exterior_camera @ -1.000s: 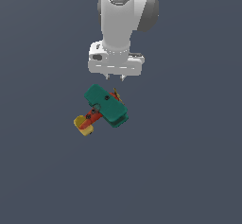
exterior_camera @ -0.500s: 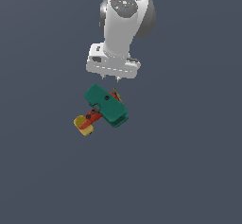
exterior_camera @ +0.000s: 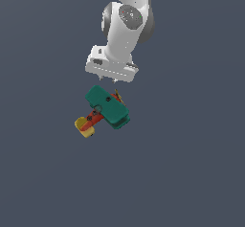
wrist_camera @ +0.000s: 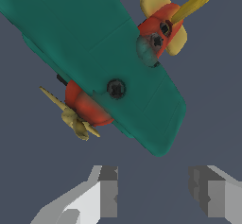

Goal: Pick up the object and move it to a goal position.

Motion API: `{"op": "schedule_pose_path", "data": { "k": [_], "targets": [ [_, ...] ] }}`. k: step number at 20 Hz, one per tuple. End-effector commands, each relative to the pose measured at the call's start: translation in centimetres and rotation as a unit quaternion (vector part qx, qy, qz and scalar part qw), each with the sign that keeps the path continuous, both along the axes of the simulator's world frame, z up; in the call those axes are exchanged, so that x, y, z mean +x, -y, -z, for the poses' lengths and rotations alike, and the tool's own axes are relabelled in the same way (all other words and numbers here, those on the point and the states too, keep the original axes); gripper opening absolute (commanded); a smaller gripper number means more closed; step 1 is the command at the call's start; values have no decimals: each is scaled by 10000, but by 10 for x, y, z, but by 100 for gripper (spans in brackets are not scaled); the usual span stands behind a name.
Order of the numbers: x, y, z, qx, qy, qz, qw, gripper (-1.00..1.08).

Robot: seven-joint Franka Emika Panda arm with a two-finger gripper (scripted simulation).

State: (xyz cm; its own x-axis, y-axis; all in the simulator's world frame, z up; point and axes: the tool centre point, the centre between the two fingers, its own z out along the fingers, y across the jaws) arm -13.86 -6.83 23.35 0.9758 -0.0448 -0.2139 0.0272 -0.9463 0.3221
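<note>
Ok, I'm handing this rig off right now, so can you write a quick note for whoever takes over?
Claw: open and empty, fingers apart with nothing between them, hovering beside the toy airplane, not touching it.
Airplane: lying on the dark floor, teal wing on top, yellow propeller at the end nearer the arm, yellow tail at the far end.
Done: approach only; nothing gripped.
Left: centre the claw over the plane, lower, close, lift, carry to the goal. No goal marker shows in either view.
</note>
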Motion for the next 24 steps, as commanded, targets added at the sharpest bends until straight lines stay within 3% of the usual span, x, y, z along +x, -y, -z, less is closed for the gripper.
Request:
{"op": "schedule_pose_path", "data": {
  "k": [1, 12, 24],
  "targets": [
    [-4, 5, 3, -166, -36, -32, 9999, 28],
    [-18, 28, 14, -862, -156, -200, 9960, 28],
    [-31, 50, 23, -1586, -214, -443, 9861, 28]
  ]
}}
